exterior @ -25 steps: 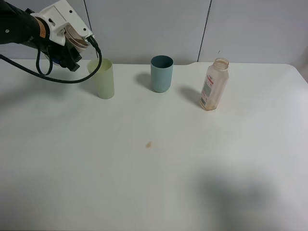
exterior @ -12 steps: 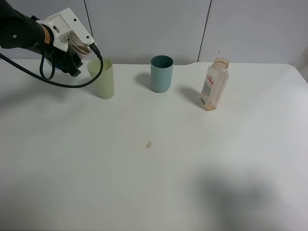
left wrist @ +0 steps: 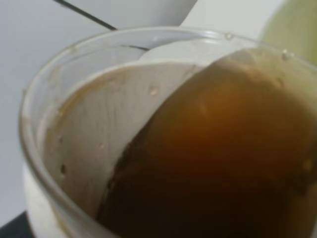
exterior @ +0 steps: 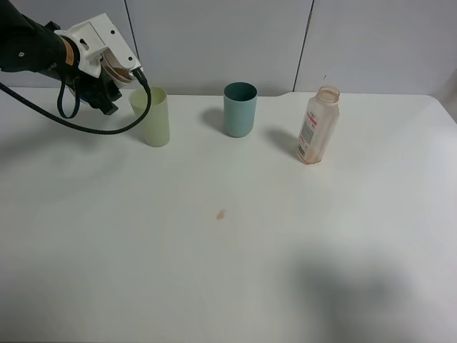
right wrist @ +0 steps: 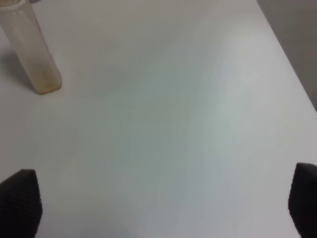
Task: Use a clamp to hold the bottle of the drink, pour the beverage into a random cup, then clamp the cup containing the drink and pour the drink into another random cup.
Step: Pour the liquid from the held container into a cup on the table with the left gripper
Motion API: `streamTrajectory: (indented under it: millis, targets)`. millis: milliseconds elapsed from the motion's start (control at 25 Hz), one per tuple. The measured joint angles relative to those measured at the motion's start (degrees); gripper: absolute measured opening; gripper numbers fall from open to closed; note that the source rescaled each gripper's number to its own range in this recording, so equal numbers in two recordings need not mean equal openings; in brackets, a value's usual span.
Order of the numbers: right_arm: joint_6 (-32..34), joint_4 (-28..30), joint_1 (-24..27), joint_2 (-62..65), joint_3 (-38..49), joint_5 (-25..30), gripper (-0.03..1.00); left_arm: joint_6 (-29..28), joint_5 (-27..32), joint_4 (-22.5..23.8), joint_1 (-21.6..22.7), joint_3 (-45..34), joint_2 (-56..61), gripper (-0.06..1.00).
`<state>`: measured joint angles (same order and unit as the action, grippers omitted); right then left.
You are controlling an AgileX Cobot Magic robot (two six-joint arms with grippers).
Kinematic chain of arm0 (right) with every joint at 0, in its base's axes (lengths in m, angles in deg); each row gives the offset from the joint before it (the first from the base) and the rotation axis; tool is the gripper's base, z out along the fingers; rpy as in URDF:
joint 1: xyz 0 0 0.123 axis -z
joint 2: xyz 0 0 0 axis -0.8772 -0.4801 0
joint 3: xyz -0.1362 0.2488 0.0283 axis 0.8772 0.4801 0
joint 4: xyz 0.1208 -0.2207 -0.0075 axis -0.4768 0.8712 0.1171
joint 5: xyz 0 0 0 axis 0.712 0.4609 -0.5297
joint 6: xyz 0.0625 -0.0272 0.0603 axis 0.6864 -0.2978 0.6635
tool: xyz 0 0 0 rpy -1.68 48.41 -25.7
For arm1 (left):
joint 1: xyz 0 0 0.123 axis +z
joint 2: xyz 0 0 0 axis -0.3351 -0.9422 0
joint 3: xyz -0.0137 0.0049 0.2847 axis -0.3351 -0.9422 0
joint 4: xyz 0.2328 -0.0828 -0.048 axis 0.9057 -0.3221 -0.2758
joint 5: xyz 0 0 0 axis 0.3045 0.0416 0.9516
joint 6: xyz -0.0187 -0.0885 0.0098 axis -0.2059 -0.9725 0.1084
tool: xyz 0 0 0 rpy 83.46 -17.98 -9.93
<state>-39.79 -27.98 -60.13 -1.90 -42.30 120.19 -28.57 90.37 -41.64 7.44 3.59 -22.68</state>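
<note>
While the right gripper [right wrist: 163, 208] hung wide open and empty over bare table [exterior: 235, 271], the bottle [exterior: 318, 126] stood upright and nearly drained. Farther back, the left gripper [exterior: 118, 71] held a tilted clear cup [left wrist: 148, 144] of brown drink beside the green cup [exterior: 152, 117]; the teal cup [exterior: 240, 108] stood between.

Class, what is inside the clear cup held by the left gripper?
Brown drink pools against the tilted clear cup's lower wall, with residue on the bare side. Its bottom is hidden beneath the liquid.
</note>
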Motion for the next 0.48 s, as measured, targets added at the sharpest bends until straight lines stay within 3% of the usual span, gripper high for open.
streamTrajectory:
  millis: [480]
  targets:
    - [0.0, 0.0, 0.0, 0.0, 0.0, 0.0, 1.0, 2.3, 0.4, 1.3, 0.0, 0.0, 0.0, 0.05]
